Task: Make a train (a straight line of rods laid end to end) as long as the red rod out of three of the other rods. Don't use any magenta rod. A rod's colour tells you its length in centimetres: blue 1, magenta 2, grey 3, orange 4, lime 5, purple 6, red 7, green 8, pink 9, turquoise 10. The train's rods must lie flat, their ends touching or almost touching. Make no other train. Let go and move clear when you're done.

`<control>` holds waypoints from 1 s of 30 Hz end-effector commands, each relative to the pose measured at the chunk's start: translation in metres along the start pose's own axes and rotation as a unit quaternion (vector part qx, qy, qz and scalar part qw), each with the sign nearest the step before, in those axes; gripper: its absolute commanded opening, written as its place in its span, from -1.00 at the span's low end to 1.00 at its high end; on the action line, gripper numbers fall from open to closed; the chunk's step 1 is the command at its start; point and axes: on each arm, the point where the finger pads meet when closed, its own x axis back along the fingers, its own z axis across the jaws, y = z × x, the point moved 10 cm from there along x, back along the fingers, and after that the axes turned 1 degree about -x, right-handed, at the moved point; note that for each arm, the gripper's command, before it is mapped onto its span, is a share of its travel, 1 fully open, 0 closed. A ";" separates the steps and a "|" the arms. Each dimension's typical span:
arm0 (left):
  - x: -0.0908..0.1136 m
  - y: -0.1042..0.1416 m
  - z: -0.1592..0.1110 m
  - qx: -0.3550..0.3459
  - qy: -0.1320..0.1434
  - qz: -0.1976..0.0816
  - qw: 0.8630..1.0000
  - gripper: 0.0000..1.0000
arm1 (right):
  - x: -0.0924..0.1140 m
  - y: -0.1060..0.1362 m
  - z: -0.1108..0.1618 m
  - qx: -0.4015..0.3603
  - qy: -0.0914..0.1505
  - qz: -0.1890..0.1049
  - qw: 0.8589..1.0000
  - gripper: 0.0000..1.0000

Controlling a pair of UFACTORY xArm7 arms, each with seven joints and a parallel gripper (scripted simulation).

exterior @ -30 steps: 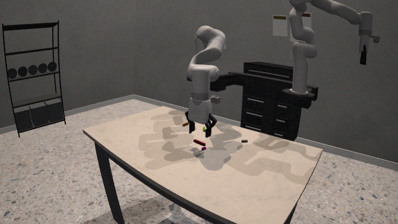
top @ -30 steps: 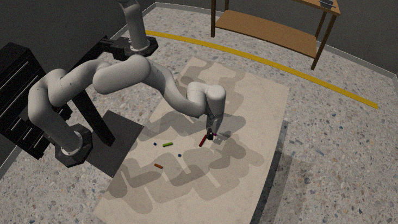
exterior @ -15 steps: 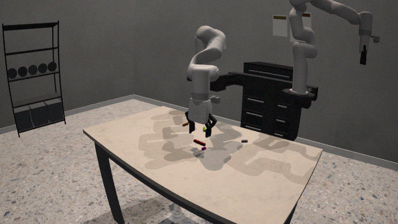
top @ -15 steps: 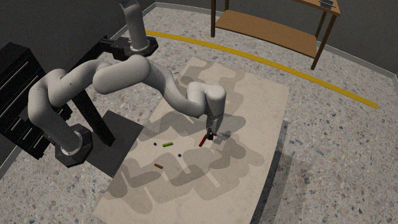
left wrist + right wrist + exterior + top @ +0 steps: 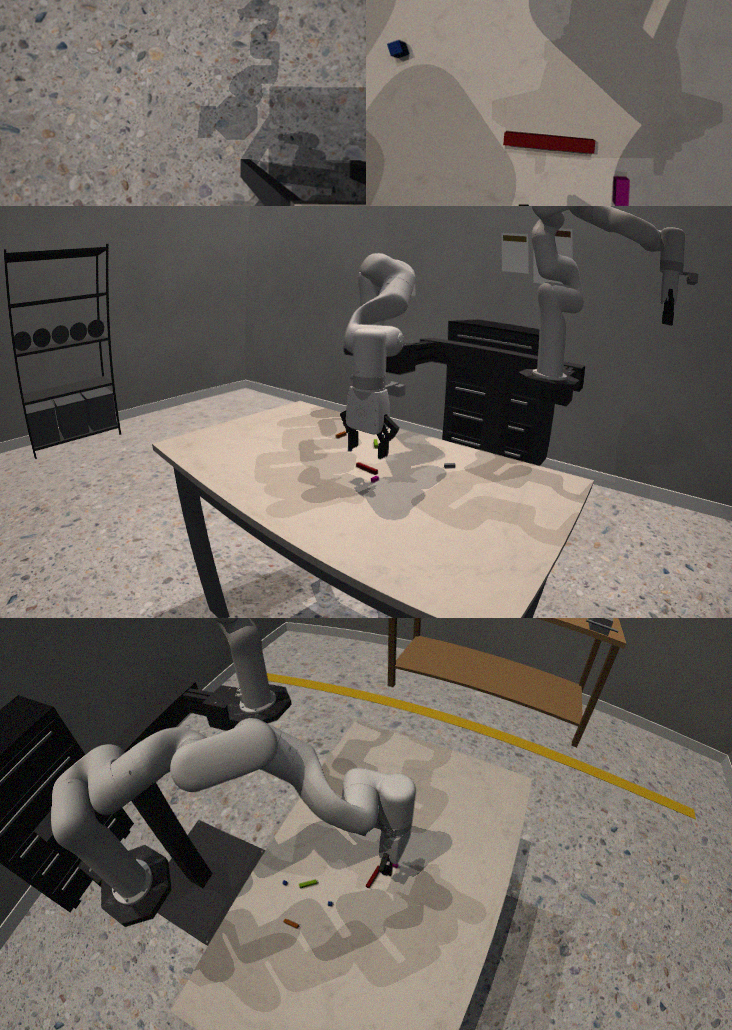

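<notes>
Desk top seen as smooth, matt, pale stone-like slab to its edges; speckled terrazzo look shown on floor past desk corners; matt finish seen on red rod.
</notes>
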 end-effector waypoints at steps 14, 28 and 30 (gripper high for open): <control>0.002 -0.001 0.000 0.000 0.000 0.003 1.000 1.00 | 0.003 0.001 0.001 0.000 0.002 -0.002 1.000 1.00; 0.002 -0.001 0.000 0.000 0.000 0.003 1.000 1.00 | 0.004 0.007 -0.036 0.132 0.002 -0.007 0.991 1.00; 0.002 -0.001 0.000 0.000 0.000 0.003 1.000 1.00 | 0.003 0.007 -0.042 0.157 0.001 -0.008 0.988 1.00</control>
